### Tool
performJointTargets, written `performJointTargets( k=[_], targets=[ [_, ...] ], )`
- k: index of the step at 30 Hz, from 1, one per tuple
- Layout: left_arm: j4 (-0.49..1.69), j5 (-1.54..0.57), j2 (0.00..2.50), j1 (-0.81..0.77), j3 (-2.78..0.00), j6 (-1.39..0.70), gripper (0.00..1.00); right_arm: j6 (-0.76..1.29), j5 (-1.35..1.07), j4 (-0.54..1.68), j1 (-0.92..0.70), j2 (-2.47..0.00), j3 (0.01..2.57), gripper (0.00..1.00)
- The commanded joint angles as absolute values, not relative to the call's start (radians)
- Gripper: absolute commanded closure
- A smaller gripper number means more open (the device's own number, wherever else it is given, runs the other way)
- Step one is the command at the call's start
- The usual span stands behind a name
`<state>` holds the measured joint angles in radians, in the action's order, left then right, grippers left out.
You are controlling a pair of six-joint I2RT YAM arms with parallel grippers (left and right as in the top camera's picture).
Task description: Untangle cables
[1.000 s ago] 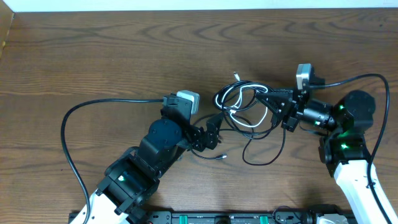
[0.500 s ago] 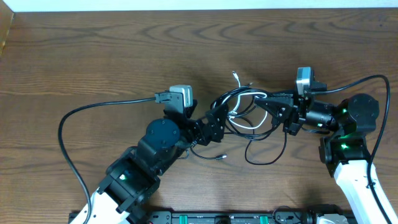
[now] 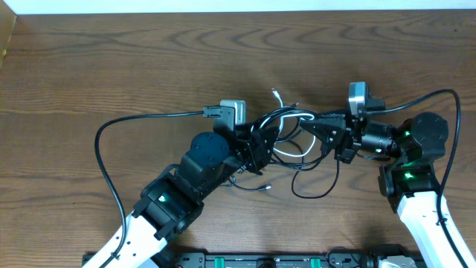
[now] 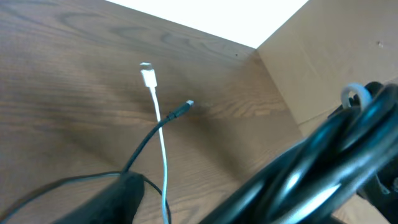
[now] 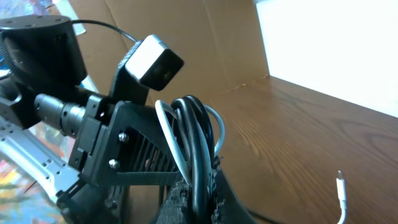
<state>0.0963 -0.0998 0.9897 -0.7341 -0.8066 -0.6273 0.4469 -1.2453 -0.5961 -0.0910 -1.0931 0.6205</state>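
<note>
- The cables (image 3: 286, 119) sat in one knot of loops near the middle of the table (image 3: 111, 67), between the two grippers.
- The right gripper (image 3: 311, 126) reached in from the right side with its jaws pressed together on the bundle.
- In the right wrist view, the black cables (image 5: 198, 143) and the white cable (image 5: 166, 134) rose in upright loops out of its fingers (image 5: 180, 199).
- The left gripper (image 3: 258, 143) was at the left edge of the knot, against or just over the loops. Its jaws were apart, not clamped on a cord.
- In the left wrist view, blurred black cords crossed the lower right corner, too close to the lens to tell apart.
- Beyond them, the white plug (image 4: 147, 74) stuck out in the air above the wood, with a black plug (image 4: 188, 104) just beside it.
- From overhead, a curve of the white cable showed below the bundle.
- A slack black loop (image 3: 316, 182) trailed from the knot toward the near edge of the table.
- A small plug end (image 3: 266, 187) lay on the wood close to the left arm, apart from the knot.
</note>
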Motion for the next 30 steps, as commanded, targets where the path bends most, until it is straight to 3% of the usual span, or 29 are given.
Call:
performJointTargets(
  k=[1,7,12,13,18,20,24,30],
  targets=[
    [0.092,-0.102,0.99,-0.73,-0.812,-0.599,0.59,0.475,-1.195,-0.603,-0.099,-1.093,0.626,0.99],
    [0.092,-0.102,0.989,-0.73,-0.812,-0.487,0.9,0.475,-1.195,-0.601,-0.098,-1.093,0.626,0.99],
    [0.092,-0.101,0.974,-0.73,-0.812,-0.342,0.92,0.474,-1.195,-0.58,-0.094,-1.093,0.626,0.9],
    [0.092,-0.101,0.97,-0.73,-0.812,-0.311,0.92,0.474,-1.195,-0.574,-0.091,-1.093,0.626,0.83],
    [0.103,-0.1,0.948,-0.73,-0.812,-0.16,0.92,0.474,-1.195,-0.54,-0.075,-1.093,0.626,0.19],
    [0.111,-0.084,0.944,-0.73,-0.812,-0.114,0.92,0.474,-1.195,-0.53,-0.071,-1.093,0.626,0.1],
    [0.137,-0.056,0.943,-0.73,-0.812,-0.033,0.92,0.474,-1.195,-0.527,-0.064,-1.093,0.626,0.05],
    [0.179,-0.056,0.943,-0.73,-0.812,0.069,0.92,0.461,-1.195,-0.527,-0.064,-1.093,0.626,0.07]
  ],
)
